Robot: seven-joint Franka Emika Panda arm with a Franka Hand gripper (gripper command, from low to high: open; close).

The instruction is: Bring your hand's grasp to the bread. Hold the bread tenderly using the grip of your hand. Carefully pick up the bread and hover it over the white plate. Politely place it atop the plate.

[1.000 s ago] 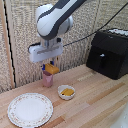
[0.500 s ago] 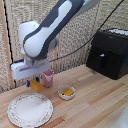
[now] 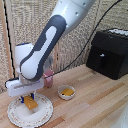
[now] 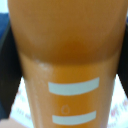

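Note:
The white plate [image 3: 44, 116] with a faint floral rim lies on the wooden table at the exterior view's lower left. My gripper [image 3: 28, 97], a white block with dark blue fingers, hangs low over the plate's middle. It is shut on the bread [image 3: 32, 104], a small oblong orange-brown piece whose lower end is at or just above the plate; I cannot tell if it touches. In the wrist view the bread [image 4: 67, 60] fills the picture between dark fingers [image 4: 7, 70], with the plate's patterned rim [image 4: 20, 107] showing beneath.
A small white bowl [image 3: 66, 92] of yellow-orange chunks stands to the plate's right in the exterior view. A pink cup [image 3: 48, 78] stands behind the arm. A black appliance [image 3: 110, 52] sits at the back right.
My arm has swung to the exterior view's left and down, carrying the bread from in front of the pink cup to low over the white plate.

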